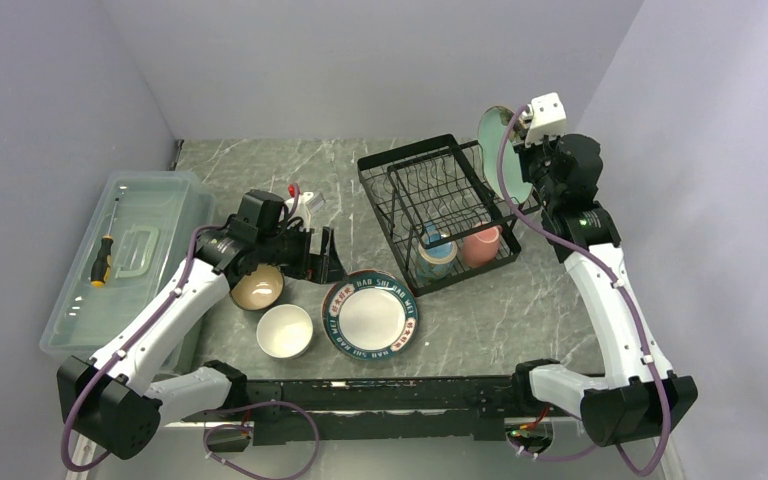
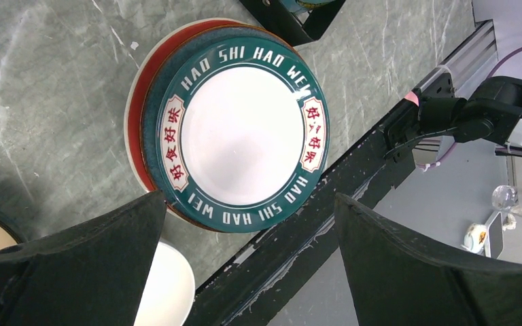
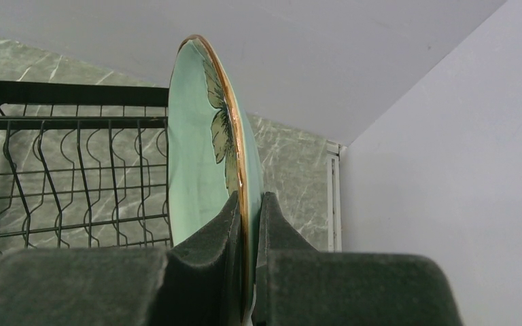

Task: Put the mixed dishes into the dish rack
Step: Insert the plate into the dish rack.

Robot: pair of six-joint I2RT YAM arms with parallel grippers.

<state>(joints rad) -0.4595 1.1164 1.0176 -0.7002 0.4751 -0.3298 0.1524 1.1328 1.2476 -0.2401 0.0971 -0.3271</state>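
My right gripper is shut on the rim of the mint-green flower plate, holding it on edge above the right end of the black wire dish rack. The right wrist view shows the pads clamped on the plate, with the gripper beside the rack. A blue mug and a pink mug sit in the rack's basket. My left gripper is open and empty over the lettered plate, which lies on a dark blue plate, with a red plate under that. The brown bowl and white bowl stand nearby.
A clear plastic box with a screwdriver on its lid stands at the left. The black rail runs along the near table edge. Walls close in on the left, back and right.
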